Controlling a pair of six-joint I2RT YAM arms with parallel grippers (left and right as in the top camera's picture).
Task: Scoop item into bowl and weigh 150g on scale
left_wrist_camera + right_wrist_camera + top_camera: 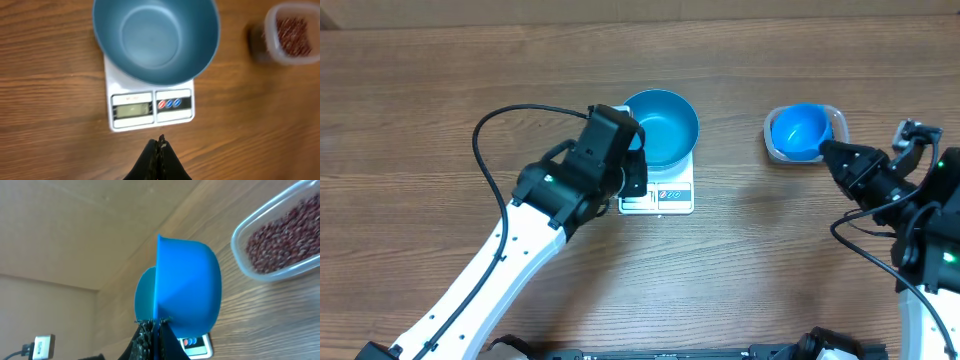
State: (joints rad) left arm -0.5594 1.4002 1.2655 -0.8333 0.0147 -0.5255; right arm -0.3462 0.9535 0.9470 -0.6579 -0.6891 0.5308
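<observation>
- Fingers [151, 164] of the left gripper [160, 142] are pressed flat together with nothing between them, at the bottom centre of the left wrist view, just short of the scale's [657, 195] display edge.
- At the bottom of the right wrist view, the right gripper [159, 326] is clenched on the thin edge of a bright blue scoop [189, 297], which stands on its side across the middle of that frame.
- Seen from overhead, the scoop hangs over a clear plastic tub [274, 52] at the upper right of the frame, well apart from the scale.
- Small dark red-brown beans [280, 235] lie in a loose heap inside the tub.
- The round, deep blue bowl [665, 125] sits on the white scale at upper centre of the overhead frame, its inside showing bare blue, its rim overhanging the platform.
- A greenish display panel and three small red and blue buttons line the scale's near edge.
- Everything rests on a brown wood-grain table [420, 100].
- A paler tan surface fills the upper left of the right wrist view, and a small white device on a cable [42, 347] lies at the lower left.
</observation>
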